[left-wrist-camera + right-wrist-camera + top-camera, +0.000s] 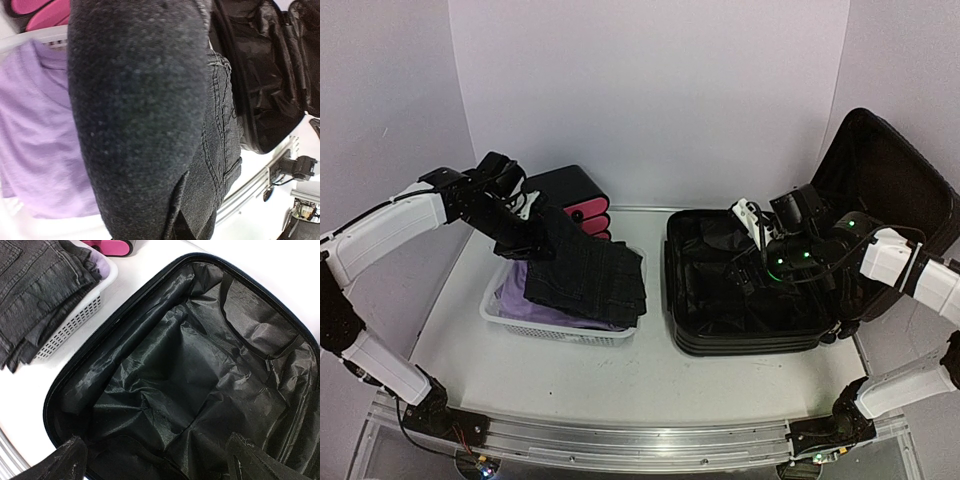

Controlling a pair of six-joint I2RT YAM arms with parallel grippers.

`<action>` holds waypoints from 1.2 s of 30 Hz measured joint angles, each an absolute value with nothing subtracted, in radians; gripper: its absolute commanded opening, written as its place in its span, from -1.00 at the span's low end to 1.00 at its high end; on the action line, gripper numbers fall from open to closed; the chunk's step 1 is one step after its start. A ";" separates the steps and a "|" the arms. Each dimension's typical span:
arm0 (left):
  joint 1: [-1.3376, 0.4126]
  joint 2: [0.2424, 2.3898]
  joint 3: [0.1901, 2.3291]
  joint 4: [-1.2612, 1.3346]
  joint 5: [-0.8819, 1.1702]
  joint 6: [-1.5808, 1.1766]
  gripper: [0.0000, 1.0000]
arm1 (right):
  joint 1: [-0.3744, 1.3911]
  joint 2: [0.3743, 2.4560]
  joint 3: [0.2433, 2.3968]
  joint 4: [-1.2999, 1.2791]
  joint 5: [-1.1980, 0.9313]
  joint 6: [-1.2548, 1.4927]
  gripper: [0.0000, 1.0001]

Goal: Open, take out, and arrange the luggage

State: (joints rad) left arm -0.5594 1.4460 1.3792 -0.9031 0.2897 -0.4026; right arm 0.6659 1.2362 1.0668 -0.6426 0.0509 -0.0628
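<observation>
The luggage (745,342) lies open on the right half of the table (650,385). Its lower shell is flat and its lid (890,185) is raised at its right side, leaning back toward the right wall. The black lining (190,380) is crumpled, and the right wrist view shows nothing on it. A zipped pocket runs along the far side of the shell.

The right hand (748,248) hovers over the open shell near its middle. Its fingers are wide apart and hold nothing. In the right wrist view both fingertips (55,465) show at the bottom edge, above the lining without touching it.

On the left half of the table stands a white mesh basket (555,332), close beside the luggage. A purple shirt (535,305) lies inside it. The left hand (525,215) is above the basket's far left corner, clamped on dark jeans (585,275). The jeans hang from the hand, drape across the shirt and spill over the basket's right rim. In the left wrist view the jeans (140,125) fill most of the picture and hide the fingers, with the shirt (35,135) beneath on the left.

Behind the basket, near the back wall, sits a black box (565,185) with pink drawers (588,215).
</observation>
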 measured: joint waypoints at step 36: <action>-0.450 1.718 1.385 -0.942 -0.128 -0.189 0.42 | 0.552 1.379 1.225 -0.720 0.101 0.055 0.97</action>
State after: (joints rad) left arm -0.4496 1.7180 1.3853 -0.9424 -0.1276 -0.1894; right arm 0.5518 1.3788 1.2251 -0.7200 0.1009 0.0551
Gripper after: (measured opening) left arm 0.543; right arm 0.983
